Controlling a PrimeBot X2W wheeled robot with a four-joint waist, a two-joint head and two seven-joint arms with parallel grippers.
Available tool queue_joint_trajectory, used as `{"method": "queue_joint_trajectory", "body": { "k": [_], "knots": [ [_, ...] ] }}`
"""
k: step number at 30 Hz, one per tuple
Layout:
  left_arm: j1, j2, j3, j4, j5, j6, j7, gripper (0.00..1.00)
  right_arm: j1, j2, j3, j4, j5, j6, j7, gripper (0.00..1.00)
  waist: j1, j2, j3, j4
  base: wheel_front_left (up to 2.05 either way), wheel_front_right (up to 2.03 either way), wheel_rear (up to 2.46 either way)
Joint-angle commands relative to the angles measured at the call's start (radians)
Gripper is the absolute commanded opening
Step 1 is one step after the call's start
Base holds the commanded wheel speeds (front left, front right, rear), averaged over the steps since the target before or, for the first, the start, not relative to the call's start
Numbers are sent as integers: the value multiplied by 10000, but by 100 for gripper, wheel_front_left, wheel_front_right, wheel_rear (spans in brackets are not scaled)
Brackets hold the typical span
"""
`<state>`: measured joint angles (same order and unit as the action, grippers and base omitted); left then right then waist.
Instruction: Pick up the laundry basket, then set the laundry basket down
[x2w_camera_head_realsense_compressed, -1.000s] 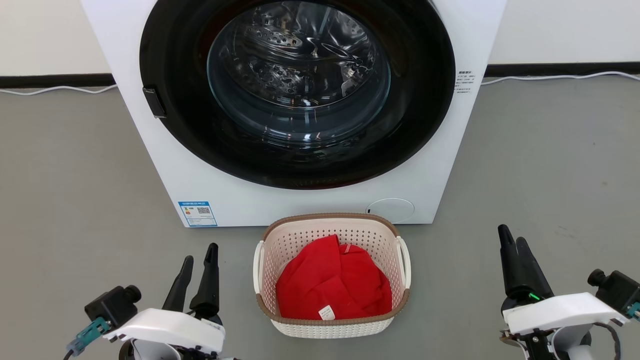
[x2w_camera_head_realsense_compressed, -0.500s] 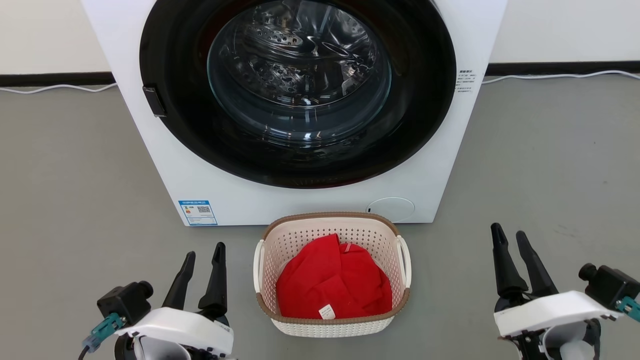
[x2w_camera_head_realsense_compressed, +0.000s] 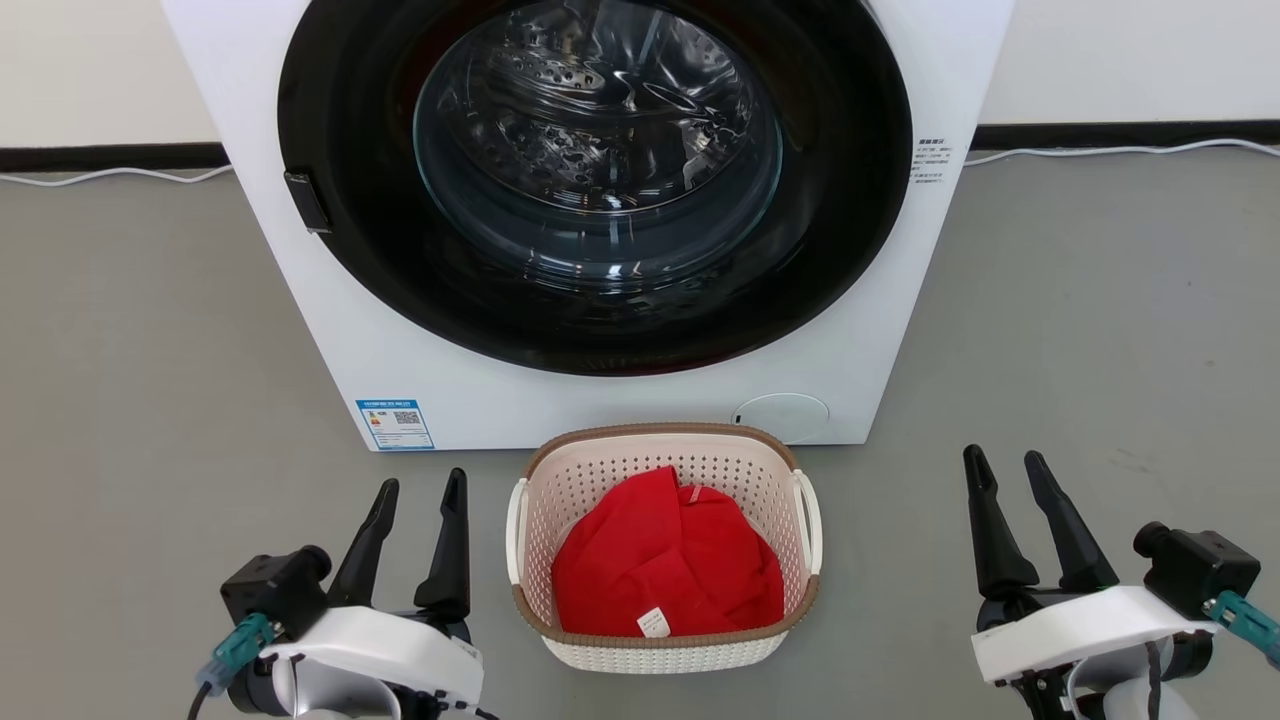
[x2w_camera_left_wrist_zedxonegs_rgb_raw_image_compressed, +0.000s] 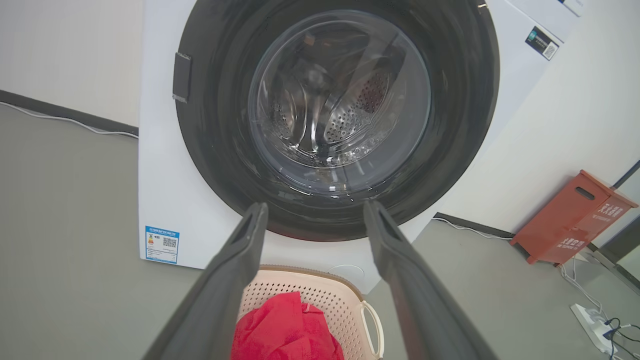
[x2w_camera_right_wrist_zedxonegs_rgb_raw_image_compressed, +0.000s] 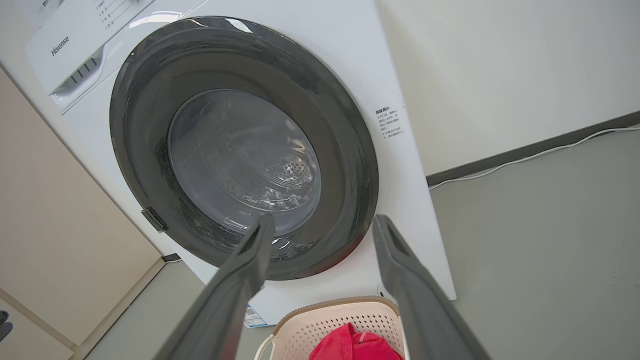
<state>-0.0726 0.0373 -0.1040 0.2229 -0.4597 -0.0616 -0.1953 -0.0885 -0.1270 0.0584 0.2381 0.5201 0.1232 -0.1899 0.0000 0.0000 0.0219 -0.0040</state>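
The laundry basket (x2w_camera_head_realsense_compressed: 600, 475), cream-white with a brown rim and white loop handles, stands on the grey floor just in front of the washing machine, with a red garment (x2w_camera_head_realsense_compressed: 665, 560) inside. My left gripper (x2w_camera_head_realsense_compressed: 421, 481) is open to the basket's left, close to its left handle but apart from it. Farther off on the basket's right, my right gripper (x2w_camera_head_realsense_compressed: 1003, 456) is open and holds nothing. The left wrist view has the basket (x2w_camera_left_wrist_zedxonegs_rgb_raw_image_compressed: 305, 295) low between the left gripper's (x2w_camera_left_wrist_zedxonegs_rgb_raw_image_compressed: 315, 207) fingers. In the right wrist view the basket (x2w_camera_right_wrist_zedxonegs_rgb_raw_image_compressed: 325, 317) lies below the right gripper (x2w_camera_right_wrist_zedxonegs_rgb_raw_image_compressed: 322, 222).
A large white washing machine (x2w_camera_head_realsense_compressed: 600, 410) with a shut round glass door (x2w_camera_head_realsense_compressed: 597, 140) stands right behind the basket. White cables (x2w_camera_head_realsense_compressed: 1100, 154) run along the wall's dark baseboard. A red box (x2w_camera_left_wrist_zedxonegs_rgb_raw_image_compressed: 575, 217) and a power strip (x2w_camera_left_wrist_zedxonegs_rgb_raw_image_compressed: 592, 320) lie off to the machine's right.
Both grippers have moved inward toward the basket, the left one rightward and the right one leftward, and their fingers are still fully open. The basket has not moved.
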Motion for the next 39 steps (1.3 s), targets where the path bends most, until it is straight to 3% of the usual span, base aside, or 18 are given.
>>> {"method": "queue_joint_trajectory", "body": {
  "k": [1,19,39],
  "knots": [
    [-565,99,177,-337,410,12,-150,100,-500,-152,206,-233,-350,64,-204,100,0,0,18,-1,0,0,0],
    [-843,129,-56,-497,2266,189,-665,100,-723,-165,349,-254,-2365,75,-718,100,0,0,191,-1,0,0,0],
    [-969,129,-81,-503,2065,166,-665,100,-807,-164,252,-258,-2239,75,-718,100,0,0,606,0,0,0,0]
  ]
}}
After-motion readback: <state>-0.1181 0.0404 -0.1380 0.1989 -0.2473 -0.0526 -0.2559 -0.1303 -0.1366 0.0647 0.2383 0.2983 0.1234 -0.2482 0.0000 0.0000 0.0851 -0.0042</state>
